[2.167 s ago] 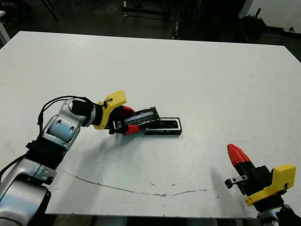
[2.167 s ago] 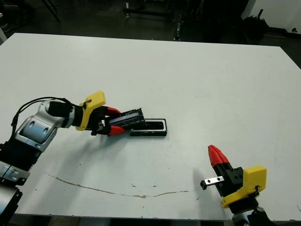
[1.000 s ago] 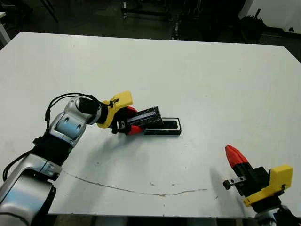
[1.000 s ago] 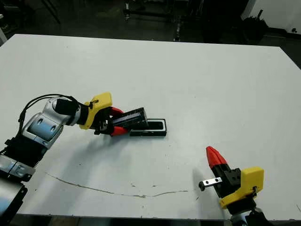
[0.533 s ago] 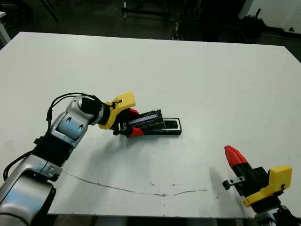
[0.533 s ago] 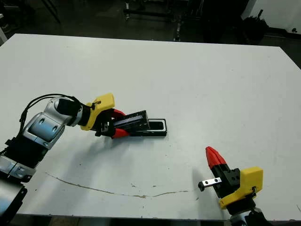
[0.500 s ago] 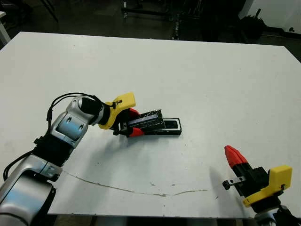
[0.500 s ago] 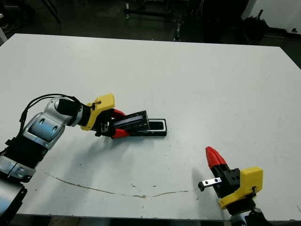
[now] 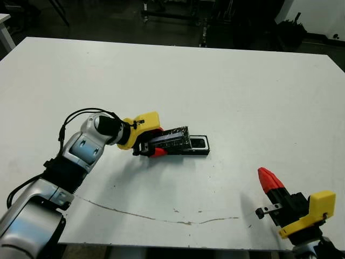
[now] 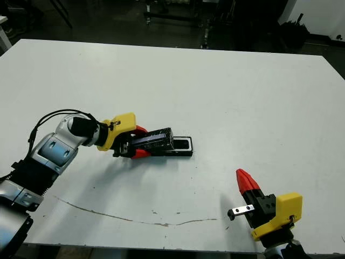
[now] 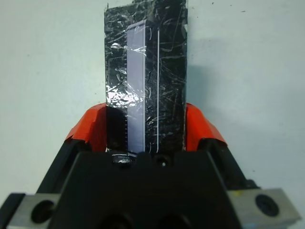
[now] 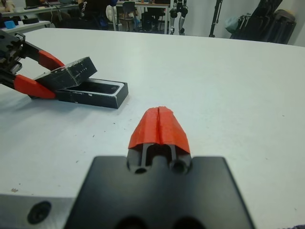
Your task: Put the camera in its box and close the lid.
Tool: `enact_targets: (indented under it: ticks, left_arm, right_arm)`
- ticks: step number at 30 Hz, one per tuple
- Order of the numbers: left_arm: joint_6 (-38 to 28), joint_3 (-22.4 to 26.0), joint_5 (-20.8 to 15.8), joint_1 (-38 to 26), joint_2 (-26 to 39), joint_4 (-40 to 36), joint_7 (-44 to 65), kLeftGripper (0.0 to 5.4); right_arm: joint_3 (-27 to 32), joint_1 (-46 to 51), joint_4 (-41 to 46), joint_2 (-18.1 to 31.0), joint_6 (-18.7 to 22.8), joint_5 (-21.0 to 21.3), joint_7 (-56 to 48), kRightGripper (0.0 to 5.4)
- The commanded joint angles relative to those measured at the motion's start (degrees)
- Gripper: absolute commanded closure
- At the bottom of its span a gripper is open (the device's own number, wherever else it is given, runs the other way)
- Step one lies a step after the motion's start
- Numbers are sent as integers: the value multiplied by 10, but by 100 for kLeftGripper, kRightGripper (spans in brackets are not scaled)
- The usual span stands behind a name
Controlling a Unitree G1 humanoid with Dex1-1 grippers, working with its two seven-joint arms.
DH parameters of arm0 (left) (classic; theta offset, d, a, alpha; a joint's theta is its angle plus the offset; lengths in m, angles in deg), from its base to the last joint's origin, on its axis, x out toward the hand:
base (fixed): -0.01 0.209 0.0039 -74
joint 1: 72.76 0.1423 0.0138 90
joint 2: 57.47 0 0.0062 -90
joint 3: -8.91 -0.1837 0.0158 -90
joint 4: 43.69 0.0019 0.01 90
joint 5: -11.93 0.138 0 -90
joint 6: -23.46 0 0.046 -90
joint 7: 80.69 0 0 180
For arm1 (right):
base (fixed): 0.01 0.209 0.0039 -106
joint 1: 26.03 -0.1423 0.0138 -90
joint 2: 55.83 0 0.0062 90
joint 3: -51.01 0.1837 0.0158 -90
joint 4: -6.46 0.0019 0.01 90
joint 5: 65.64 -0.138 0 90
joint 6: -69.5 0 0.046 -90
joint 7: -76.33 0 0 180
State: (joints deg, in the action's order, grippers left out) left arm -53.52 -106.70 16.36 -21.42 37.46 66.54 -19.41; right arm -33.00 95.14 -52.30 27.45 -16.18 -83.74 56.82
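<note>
Right tool hangs low at the desk's near edge, red tips pressed together, holding nothing. Farther in, left tool pinches the lid, tilted over the left end of the box at mid-desk.

The head pair is looking down over the whole table; each wrist camera is peering close along its fingers, both catching the lid.
</note>
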Motion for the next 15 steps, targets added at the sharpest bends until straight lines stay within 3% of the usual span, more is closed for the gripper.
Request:
enact_targets:
  ticks: [1,5,15]
  left_arm:
    - [24,-40,13,14,-42,22,2,229]
    - [102,-44,3,-1,-72,29,9,229]
    - [150,-58,6,-47,-126,74,17,229]
  right_arm:
    - [1,4,-3,2,-5,-1,1,540]
    - [0,6,-3,2,-9,2,2,540]
    - [-4,9,0,0,-7,3,6,540]
